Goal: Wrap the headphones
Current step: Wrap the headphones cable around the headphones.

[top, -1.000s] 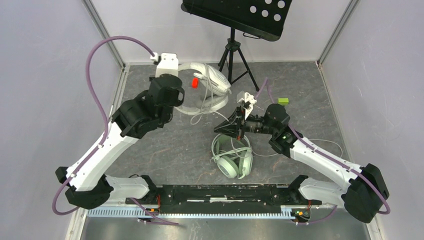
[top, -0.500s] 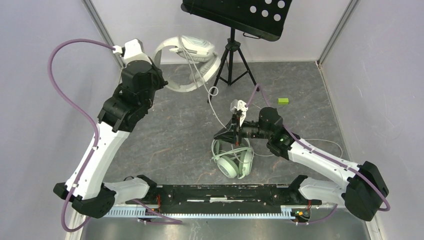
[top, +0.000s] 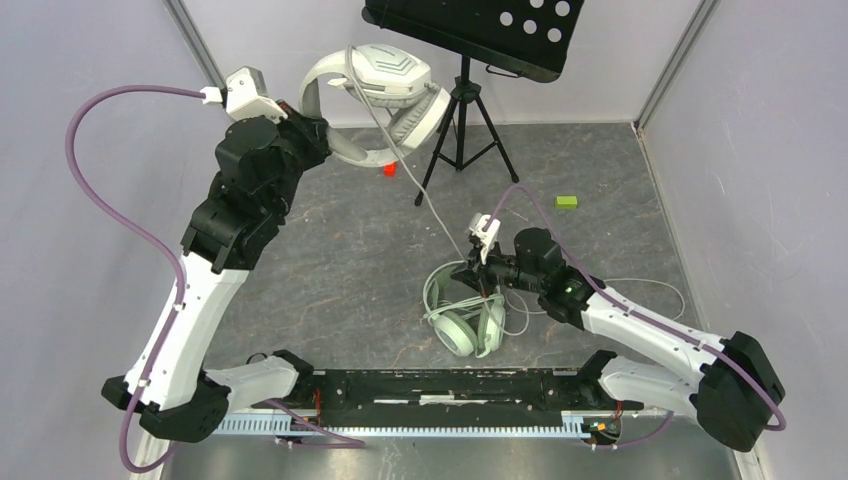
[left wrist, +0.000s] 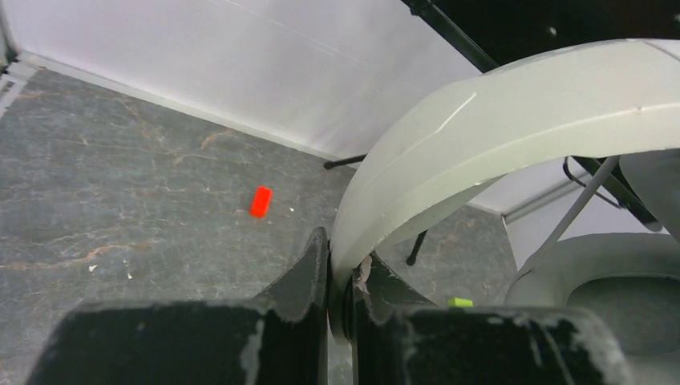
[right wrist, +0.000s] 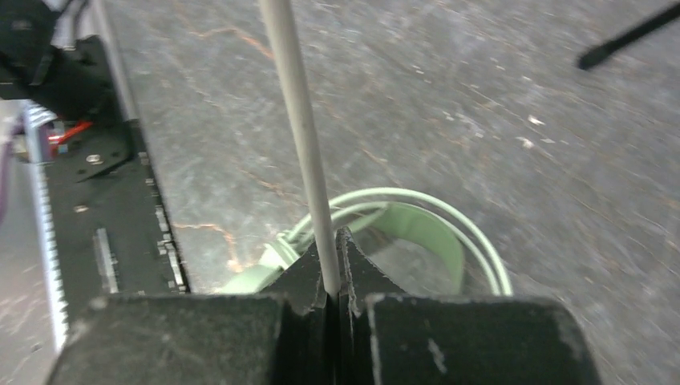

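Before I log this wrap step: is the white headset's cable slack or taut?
Taut: the cable runs straight from the lifted white headset down to the right gripper, jaws shut on it.

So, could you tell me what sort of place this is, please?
Probably a robot test cell: left arm and right arm bolted to a table, plain walls around it, a tripod behind.

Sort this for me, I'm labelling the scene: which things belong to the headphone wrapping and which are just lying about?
In the job: white-grey headset, gripped at its headband by the left end effector; its cable, pinched in the right end effector; mint-green headset.
Lying about: red block; green block; music stand.
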You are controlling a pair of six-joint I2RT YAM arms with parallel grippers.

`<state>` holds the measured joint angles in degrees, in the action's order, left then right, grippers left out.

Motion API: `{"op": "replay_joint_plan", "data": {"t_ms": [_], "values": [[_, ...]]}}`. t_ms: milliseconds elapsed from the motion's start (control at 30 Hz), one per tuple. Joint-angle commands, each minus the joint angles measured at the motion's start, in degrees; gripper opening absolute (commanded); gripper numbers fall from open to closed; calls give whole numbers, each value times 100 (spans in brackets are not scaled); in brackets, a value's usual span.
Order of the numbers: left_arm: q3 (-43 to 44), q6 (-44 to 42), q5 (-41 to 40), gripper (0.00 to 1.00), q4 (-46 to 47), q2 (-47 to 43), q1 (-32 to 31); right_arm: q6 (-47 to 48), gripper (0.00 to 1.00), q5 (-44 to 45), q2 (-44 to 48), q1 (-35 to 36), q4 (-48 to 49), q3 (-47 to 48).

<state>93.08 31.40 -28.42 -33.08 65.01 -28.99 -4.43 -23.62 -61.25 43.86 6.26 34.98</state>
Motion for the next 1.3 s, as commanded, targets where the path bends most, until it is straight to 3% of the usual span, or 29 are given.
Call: {"op": "replay_joint_plan", "data": {"t_ms": [0, 333, 567, 667, 900, 1167, 1267], "values": [[512, 771, 421, 2, 770, -135, 51, 337, 0, 1286, 122, -45, -413, -149], [591, 1052, 1373, 2, 675, -257, 60, 310, 0, 1376, 155, -444, -148, -118], [190, 1459, 1954, 2, 1395, -419, 55, 290, 0, 774, 248, -536, 351, -123], [110, 1348, 1808, 2, 1664, -359, 58, 245, 0, 279, 241, -499, 565, -131], [74, 1167, 1054, 2, 2425, -144, 75, 572, 0, 484, 250, -480, 341, -334], [225, 936, 528, 2, 2516, 217, 78, 580, 0, 293, 479, -475, 367, -408], [183, 1048, 703, 2, 2523, 203, 87, 588, 0, 370, 478, -475, 420, -440]]}}
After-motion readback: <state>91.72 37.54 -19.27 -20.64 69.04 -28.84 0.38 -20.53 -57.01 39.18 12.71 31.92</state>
